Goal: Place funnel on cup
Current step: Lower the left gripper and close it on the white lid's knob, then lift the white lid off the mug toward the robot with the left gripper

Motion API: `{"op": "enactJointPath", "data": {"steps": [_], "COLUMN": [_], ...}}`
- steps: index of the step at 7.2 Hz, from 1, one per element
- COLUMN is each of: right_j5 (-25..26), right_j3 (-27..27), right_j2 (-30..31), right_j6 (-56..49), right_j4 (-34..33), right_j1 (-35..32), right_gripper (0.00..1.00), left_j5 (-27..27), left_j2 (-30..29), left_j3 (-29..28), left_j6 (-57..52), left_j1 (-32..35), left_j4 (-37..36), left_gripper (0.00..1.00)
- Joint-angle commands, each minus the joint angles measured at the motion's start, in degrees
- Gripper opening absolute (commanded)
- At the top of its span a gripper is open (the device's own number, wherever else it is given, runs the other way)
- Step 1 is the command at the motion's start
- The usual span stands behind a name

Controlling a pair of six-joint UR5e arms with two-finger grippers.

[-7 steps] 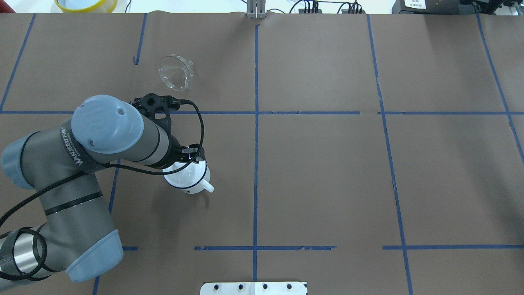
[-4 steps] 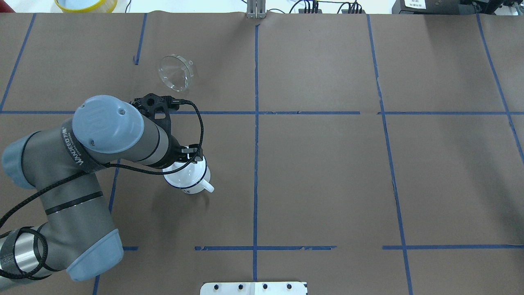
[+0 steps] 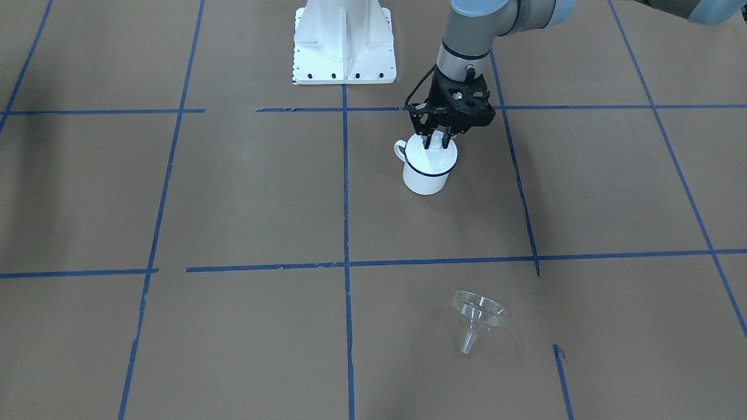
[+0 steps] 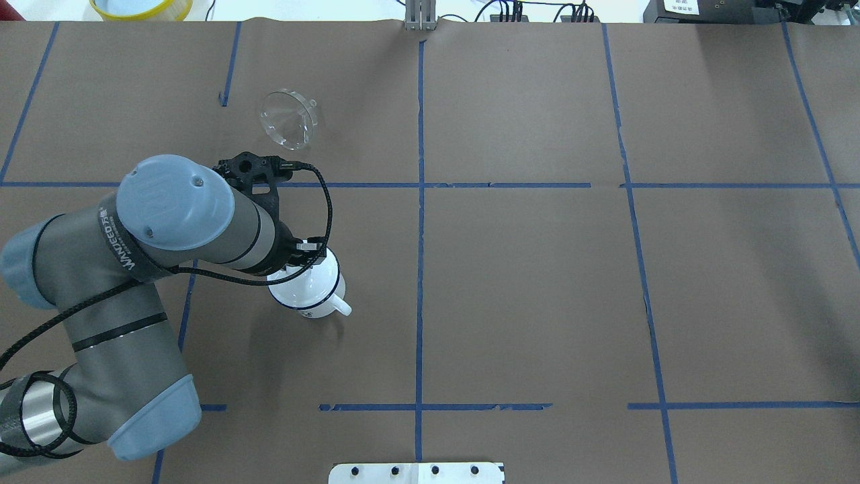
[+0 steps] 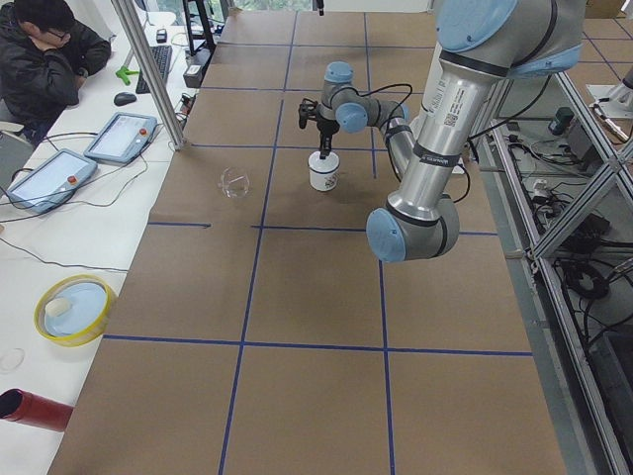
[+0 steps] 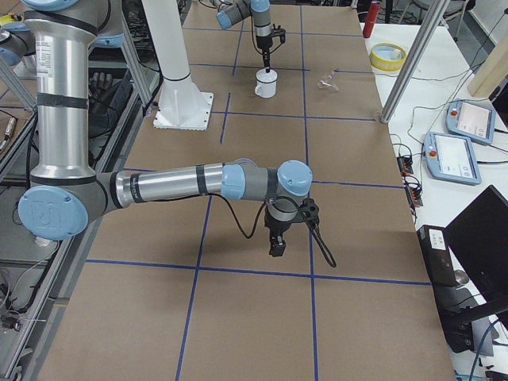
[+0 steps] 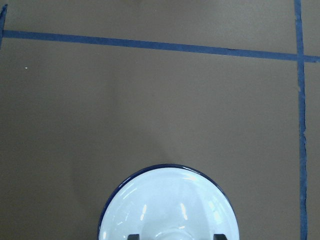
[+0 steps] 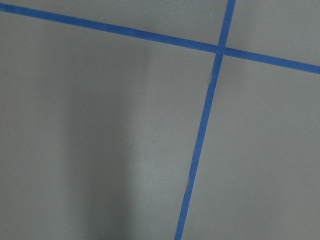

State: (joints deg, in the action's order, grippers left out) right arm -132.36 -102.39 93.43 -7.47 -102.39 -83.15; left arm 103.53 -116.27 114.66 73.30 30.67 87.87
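Note:
The cup point(image 3: 425, 176) is a white enamel mug with a blue rim, standing upright left of centre point(image 4: 316, 300). A round white lid point(image 7: 170, 205) with a small knob covers it. My left gripper point(image 3: 436, 140) points straight down onto the lid. In the left wrist view its fingertips point(image 7: 133, 237) stand apart on either side of the knob, so it is open. The clear funnel point(image 4: 289, 119) lies tilted on the table beyond the cup, apart from it point(image 3: 478, 318). My right gripper point(image 6: 276, 246) hangs low over bare table far from both; I cannot tell if it is open.
The white robot base point(image 3: 344, 41) stands at the near table edge. A yellow-rimmed dish point(image 5: 74, 309), a red cylinder point(image 5: 35, 408), tablets and a seated person point(image 5: 45, 59) are on the side table past the far edge. A metal post point(image 5: 148, 74) rises there.
My left wrist has shifted very slightly over the cup. The cup, lid and funnel have not moved.

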Motion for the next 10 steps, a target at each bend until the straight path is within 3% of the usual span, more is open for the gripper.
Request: {"op": "enactJointPath", "data": {"steps": [1,2,4,6,8,10], "right_j5": [0.0,0.0,0.0,0.0,0.0,0.0], "right_j3": [0.0,0.0,0.0,0.0,0.0,0.0], "right_j2": [0.0,0.0,0.0,0.0,0.0,0.0], "right_j6": [0.0,0.0,0.0,0.0,0.0,0.0], "right_j4": [0.0,0.0,0.0,0.0,0.0,0.0], "right_j1": [0.0,0.0,0.0,0.0,0.0,0.0], "right_gripper": [1.00,1.00,1.00,1.00,1.00,1.00], "left_j5": [0.0,0.1,0.3,0.8,0.4,-3.7], "left_j2": [0.0,-0.4,0.3,12.0,26.4,28.2], "left_j3": [0.5,2.2,11.5,19.0,16.8,10.7], "left_j6": [-0.1,-0.8,-7.6,-11.8,-11.5,-7.5], "left_j1": [1.1,2.8,6.9,7.2,5.6,0.6], "left_j4": [-0.2,-2.5,-7.0,-3.4,16.4,20.2], "left_gripper": [0.00,0.00,0.00,0.00,0.00,0.00]}}
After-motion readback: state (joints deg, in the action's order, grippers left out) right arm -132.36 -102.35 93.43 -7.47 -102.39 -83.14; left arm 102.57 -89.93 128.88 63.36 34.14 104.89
